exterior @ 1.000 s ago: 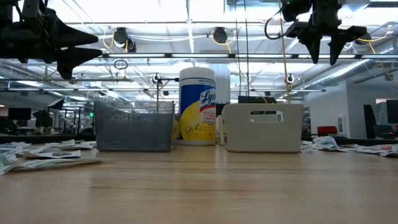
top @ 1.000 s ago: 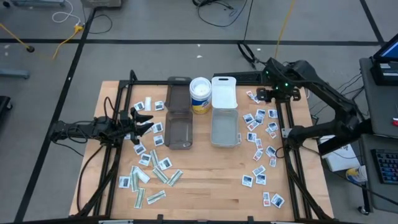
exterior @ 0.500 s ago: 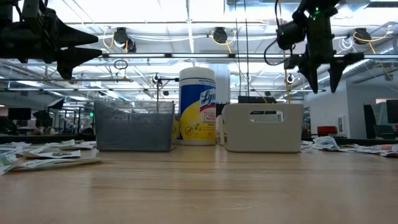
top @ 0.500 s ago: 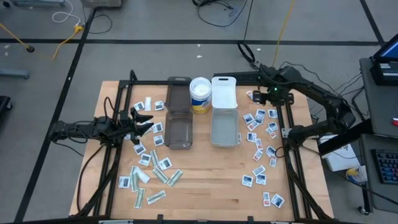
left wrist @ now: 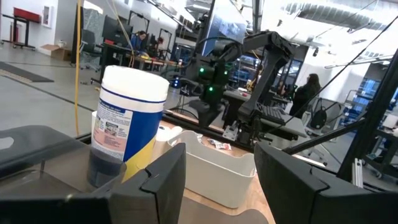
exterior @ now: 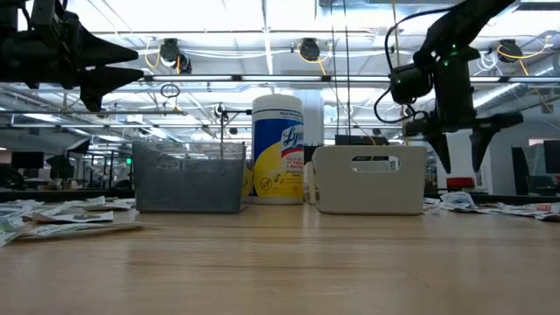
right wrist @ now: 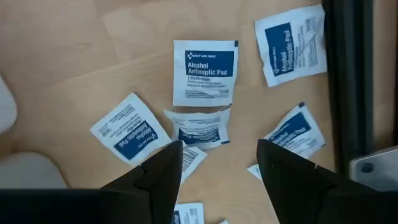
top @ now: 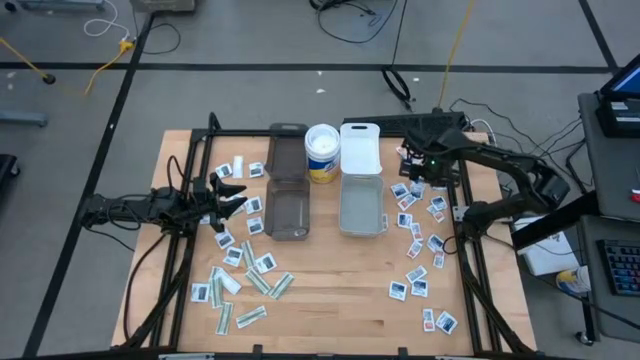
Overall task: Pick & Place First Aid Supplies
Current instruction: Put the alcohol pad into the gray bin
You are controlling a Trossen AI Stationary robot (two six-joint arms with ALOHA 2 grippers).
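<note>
The first aid supplies are small flat packets in two scatters on the wooden table: one at the right [top: 415,215], one at the left [top: 240,260]. My right gripper [top: 415,165] hangs open, pointing down, above the far end of the right scatter, well clear of the table [exterior: 461,153]. Its wrist view shows white packets with blue print below it, one reading "Alcohol Antiseptic Pad" [right wrist: 205,71], and a crumpled one [right wrist: 200,129] between the fingers' line. My left gripper [top: 232,195] waits open and level over the left scatter, holding nothing.
A smoky bin [top: 288,208] and a white bin [top: 361,205] stand mid-table, their lids [top: 288,150] [top: 360,148] behind them and a wipes canister [top: 322,152] between the lids. A black frame rail [right wrist: 348,81] runs right beside the right scatter. Bare wood lies at the near middle.
My right gripper has come down a good way toward the packets at the right and shifted a little toward the table's left, rolling about its own axis as it sank. Its fingers have stayed open.
</note>
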